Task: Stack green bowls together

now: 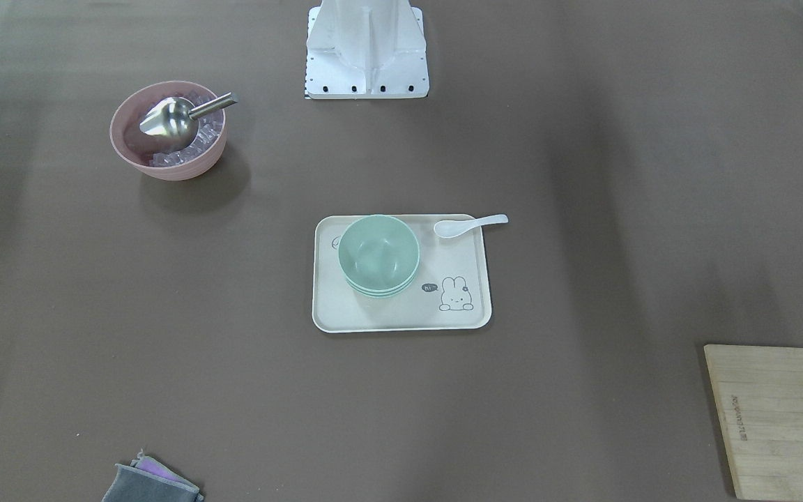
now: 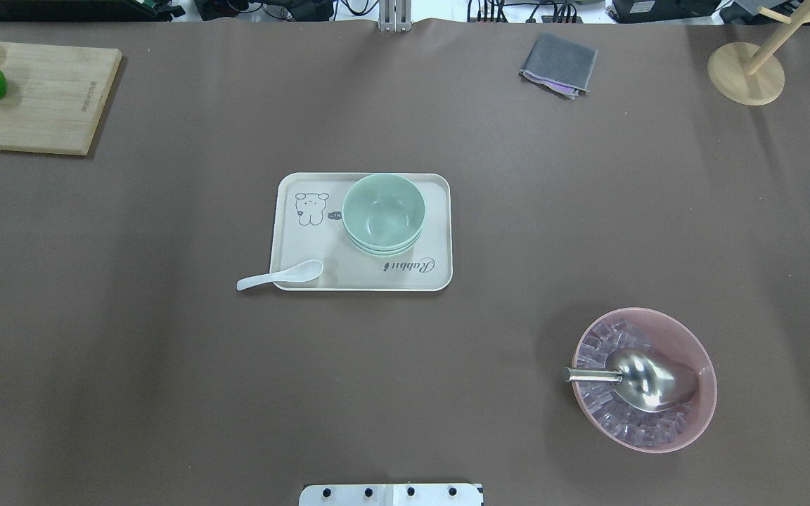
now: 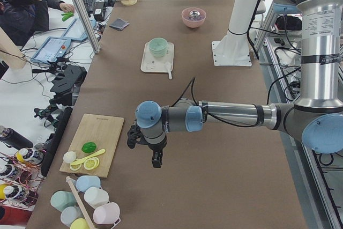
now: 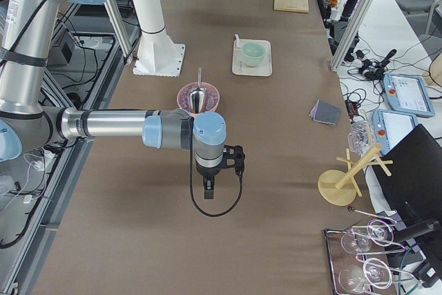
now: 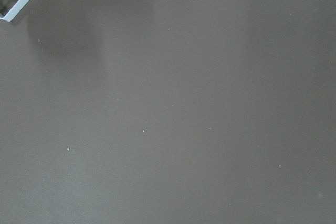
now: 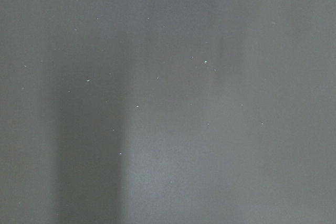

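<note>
Three pale mint-green bowls [image 1: 378, 254] sit nested in one stack on a cream rabbit tray [image 1: 401, 314] at the table's middle. The stack also shows in the overhead view [image 2: 383, 213], on the tray [image 2: 306, 239]. A white spoon [image 1: 468, 225] lies across the tray's corner. My left gripper [image 3: 156, 159] hangs over bare table far from the tray, and shows only in the exterior left view. My right gripper [image 4: 209, 188] hangs over bare table past the pink bowl, and shows only in the exterior right view. I cannot tell whether either is open or shut. Both wrist views show brown table, the left one also part of a white rack.
A pink bowl [image 2: 707, 379] with ice cubes and a metal scoop [image 2: 647, 379] stands on my right. A wooden cutting board [image 2: 39, 98] with fruit is far left, a grey cloth [image 2: 560, 63] and a wooden stand [image 2: 746, 74] far right.
</note>
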Controlling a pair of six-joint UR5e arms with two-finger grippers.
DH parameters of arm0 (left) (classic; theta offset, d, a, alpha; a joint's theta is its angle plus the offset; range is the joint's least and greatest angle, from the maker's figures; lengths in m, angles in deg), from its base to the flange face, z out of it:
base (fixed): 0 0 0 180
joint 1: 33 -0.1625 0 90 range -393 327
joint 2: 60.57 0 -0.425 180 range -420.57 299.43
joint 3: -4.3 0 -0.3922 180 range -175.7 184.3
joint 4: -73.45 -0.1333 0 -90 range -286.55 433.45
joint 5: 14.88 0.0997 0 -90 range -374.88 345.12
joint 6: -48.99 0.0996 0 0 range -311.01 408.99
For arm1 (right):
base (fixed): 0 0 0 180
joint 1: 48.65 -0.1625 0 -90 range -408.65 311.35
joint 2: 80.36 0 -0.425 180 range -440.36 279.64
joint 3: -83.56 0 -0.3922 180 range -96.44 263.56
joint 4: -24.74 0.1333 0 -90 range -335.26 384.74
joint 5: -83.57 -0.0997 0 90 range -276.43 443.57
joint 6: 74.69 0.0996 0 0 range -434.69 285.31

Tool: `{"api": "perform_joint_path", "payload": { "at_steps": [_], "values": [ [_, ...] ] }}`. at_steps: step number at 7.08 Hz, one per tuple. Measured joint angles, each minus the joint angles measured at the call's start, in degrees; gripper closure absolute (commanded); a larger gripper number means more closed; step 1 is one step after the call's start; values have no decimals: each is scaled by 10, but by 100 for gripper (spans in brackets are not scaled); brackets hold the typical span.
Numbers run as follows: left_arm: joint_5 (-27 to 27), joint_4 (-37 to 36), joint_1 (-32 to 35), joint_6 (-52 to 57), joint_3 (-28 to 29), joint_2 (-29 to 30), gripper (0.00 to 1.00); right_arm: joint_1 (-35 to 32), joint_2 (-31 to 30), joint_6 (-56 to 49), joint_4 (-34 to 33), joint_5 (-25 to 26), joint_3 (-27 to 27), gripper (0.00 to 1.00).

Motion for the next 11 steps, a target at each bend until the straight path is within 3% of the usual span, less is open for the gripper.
{"api": "perform_joint_path", "payload": {
  "at_steps": [11],
  "values": [
    [0,1,1,-3,-4,-1,1,0,-2,1,1,-1,12,0]
  ]
}}
